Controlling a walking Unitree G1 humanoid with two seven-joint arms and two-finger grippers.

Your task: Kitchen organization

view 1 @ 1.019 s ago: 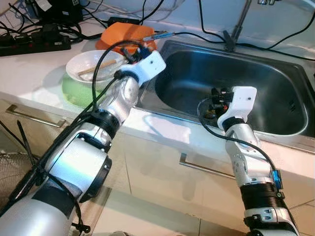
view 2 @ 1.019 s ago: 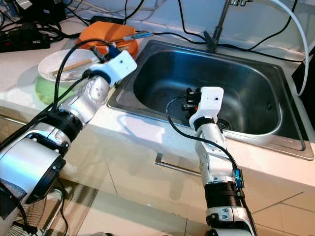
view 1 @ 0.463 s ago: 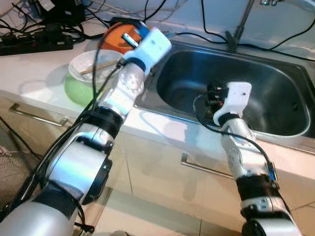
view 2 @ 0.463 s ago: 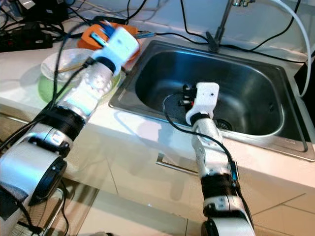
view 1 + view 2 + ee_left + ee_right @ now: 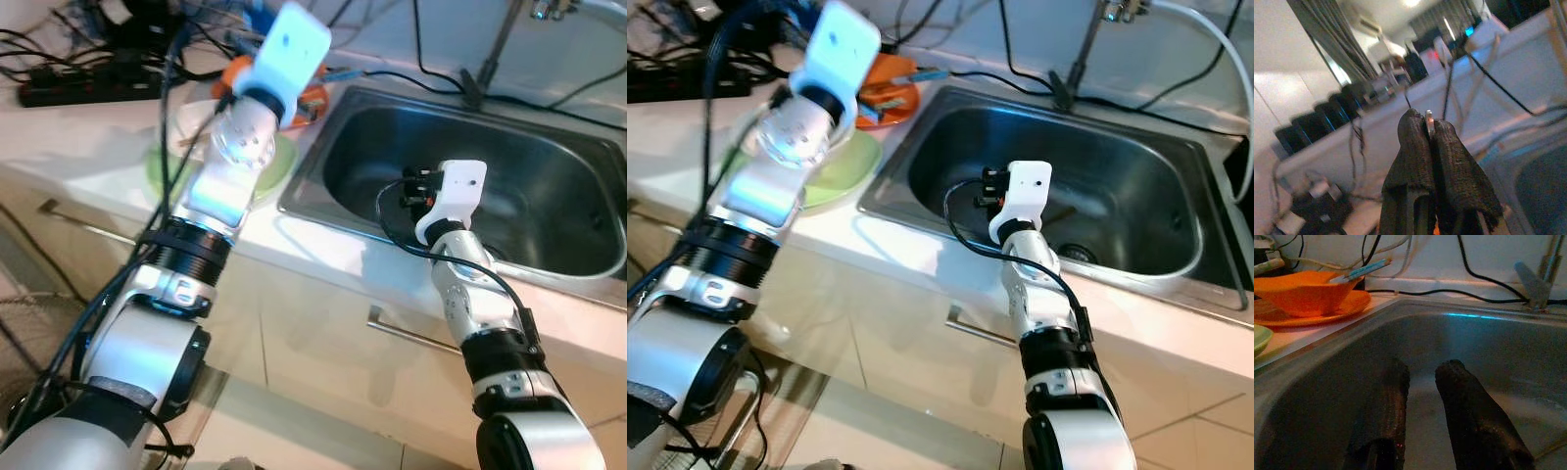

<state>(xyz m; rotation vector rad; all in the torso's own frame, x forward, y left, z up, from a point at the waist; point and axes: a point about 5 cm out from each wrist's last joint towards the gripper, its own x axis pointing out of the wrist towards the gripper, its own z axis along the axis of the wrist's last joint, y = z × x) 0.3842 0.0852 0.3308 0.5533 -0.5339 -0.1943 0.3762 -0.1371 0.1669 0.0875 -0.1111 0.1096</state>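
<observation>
The left hand (image 5: 1427,134) has its two black fingers pressed together, pinching a thin pale sliver whose tip pokes out between them; what it is cannot be made out. That arm is raised high over the counter (image 5: 88,147), wrist bent upward above the green plate (image 5: 844,168), with the hand pointing toward the back wall and its tangle of cables.

The right hand (image 5: 1422,377) has its fingers slightly spread and holds nothing. Its arm reaches forward from below, wrist cocked, so the hand is held level just above the steel sink (image 5: 549,166), near the front edge.

By the look of it, tidying is at an early stage. The orange bowl (image 5: 1300,291) with a blue-handled utensil (image 5: 1359,270) resting in it sits on an orange plate (image 5: 1312,311) at the sink's left edge, and the green plate lies on the counter just beside it. The sink basin looks bare but for a thin brownish stick-like thing, so the dishes remain to be moved.
</observation>
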